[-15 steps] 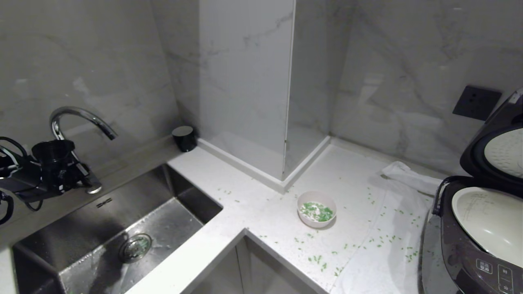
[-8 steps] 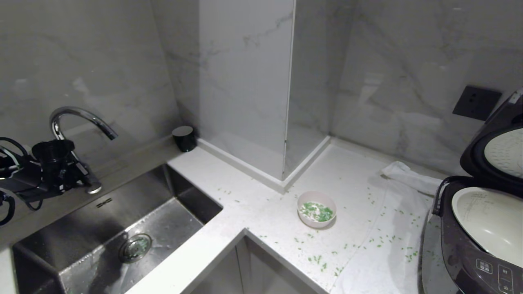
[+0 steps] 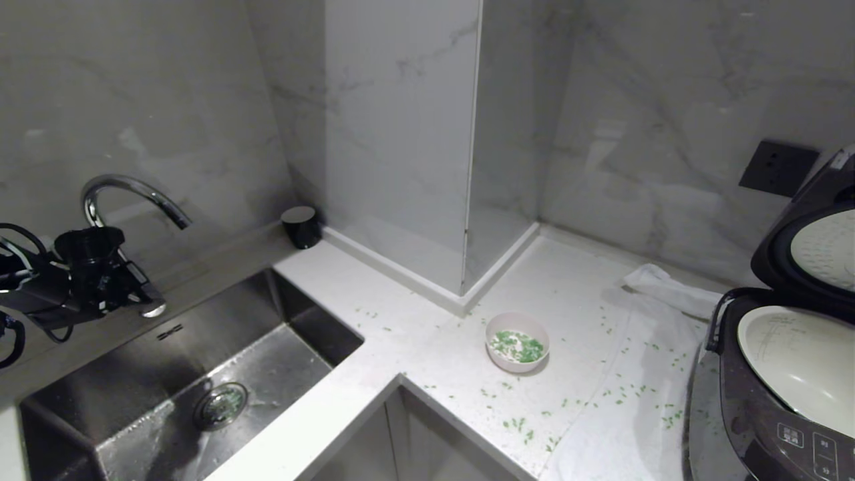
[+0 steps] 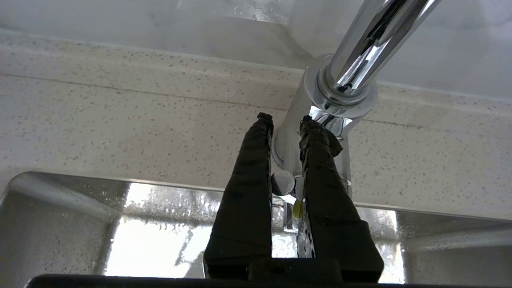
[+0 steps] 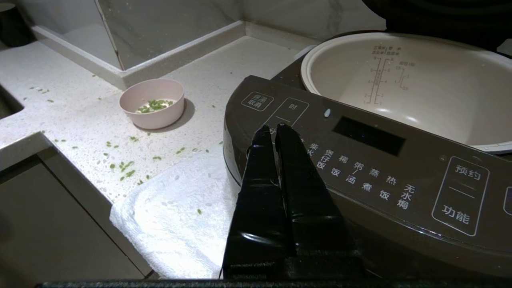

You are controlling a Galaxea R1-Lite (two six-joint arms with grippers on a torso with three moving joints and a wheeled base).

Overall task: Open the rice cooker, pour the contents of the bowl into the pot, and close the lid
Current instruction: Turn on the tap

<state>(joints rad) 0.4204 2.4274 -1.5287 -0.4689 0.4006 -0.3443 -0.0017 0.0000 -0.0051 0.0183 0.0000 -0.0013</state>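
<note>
One small bowl [image 3: 518, 342] stands upright near the counter centre, mouth up, with green bits [image 3: 517, 345] inside — light and stiff, smooth. I would pinch its rim. From it, the rice cooker [image 3: 768, 394] is at 3 o'clock, lid [image 3: 811, 250] raised. My left gripper [image 4: 285, 120] is clamped on the faucet handle [image 4: 283, 182]; my right gripper [image 5: 271, 127] is closed, empty.

Glossy chrome faucet [image 4: 368, 40], speckled stone counter [image 3: 427, 347], terry towel [image 5: 176, 224].
</note>
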